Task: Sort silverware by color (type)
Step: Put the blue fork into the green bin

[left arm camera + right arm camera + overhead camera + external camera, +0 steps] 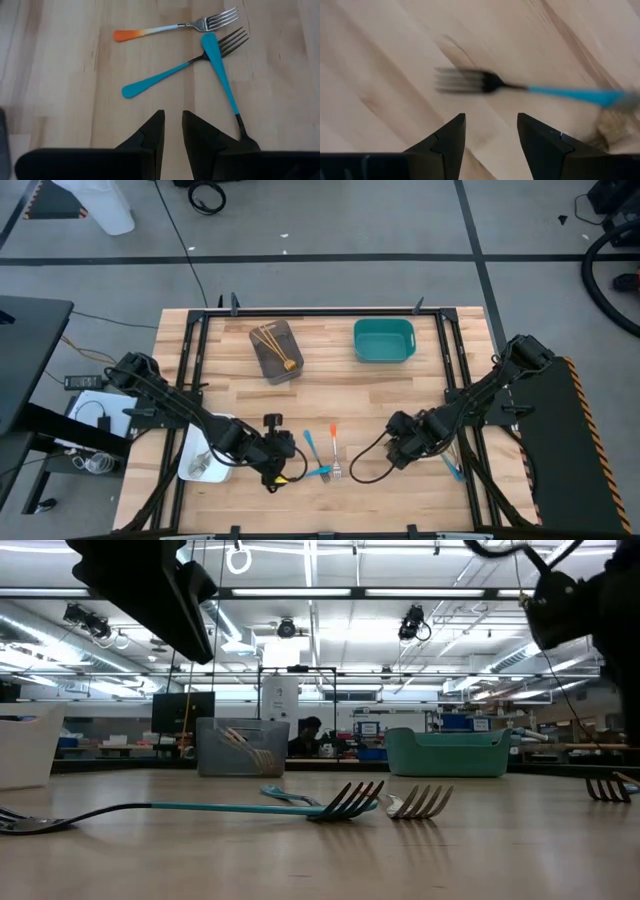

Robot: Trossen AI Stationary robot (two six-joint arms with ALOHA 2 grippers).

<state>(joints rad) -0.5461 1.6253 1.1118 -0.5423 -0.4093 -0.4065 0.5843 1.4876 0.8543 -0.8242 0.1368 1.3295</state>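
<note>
Left wrist view shows me my left gripper (pixel 173 131) nearly closed and empty, two crossed blue-handled forks (pixel 210 65) just beyond, then an orange-handled fork (pixel 170 28), while my right gripper (pixel 490 132) hangs spread before another blue-handled fork (pixel 520 87).

Left arm: I reach in from my left table edge, stretched low across the board toward the middle.
Left gripper (pixel 283 463): held low over the wood at the end of that reach, pointing toward the centre.
Left fingers (pixel 150 135): my two dark fingers stand close together with only a narrow slit between them, and nothing sits in that slit.
Right arm: I come in from my right table edge, angled down and inward.
Right gripper (pixel 397 442): low above the board, facing the centre.
Right fingers (pixel 451 135): spread clearly apart, with bare space between them.
</note>
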